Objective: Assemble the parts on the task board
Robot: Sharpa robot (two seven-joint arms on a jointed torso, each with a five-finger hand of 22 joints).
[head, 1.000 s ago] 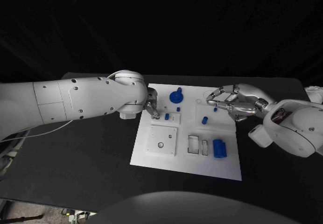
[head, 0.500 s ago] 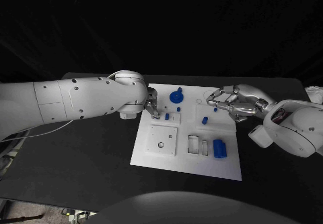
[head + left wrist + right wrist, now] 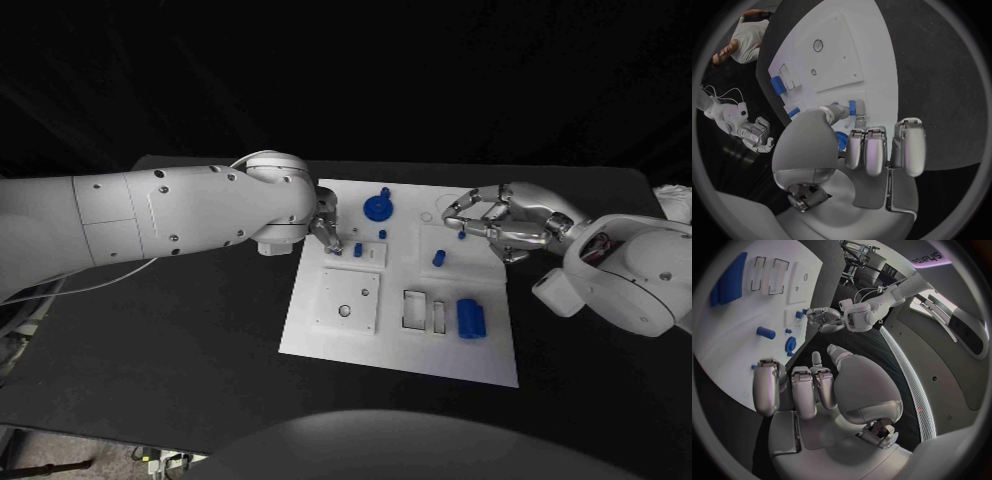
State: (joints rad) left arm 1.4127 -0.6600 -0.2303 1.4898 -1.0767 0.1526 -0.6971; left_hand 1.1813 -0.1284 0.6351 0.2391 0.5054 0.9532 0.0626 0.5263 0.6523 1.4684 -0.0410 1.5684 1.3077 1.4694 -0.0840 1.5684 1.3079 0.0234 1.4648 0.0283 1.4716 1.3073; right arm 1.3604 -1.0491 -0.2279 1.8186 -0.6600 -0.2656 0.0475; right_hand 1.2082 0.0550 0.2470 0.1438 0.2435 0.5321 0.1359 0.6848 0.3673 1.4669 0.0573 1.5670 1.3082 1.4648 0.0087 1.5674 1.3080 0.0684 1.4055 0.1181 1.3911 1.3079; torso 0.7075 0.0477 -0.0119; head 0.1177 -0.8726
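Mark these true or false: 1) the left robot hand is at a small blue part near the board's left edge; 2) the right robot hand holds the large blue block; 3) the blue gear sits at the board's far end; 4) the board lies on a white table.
1) True: the left robot hand touches the small blue part.
2) False: the right robot hand is apart from the large blue block.
3) True: blue gear.
4) False: the task board lies on a black table.
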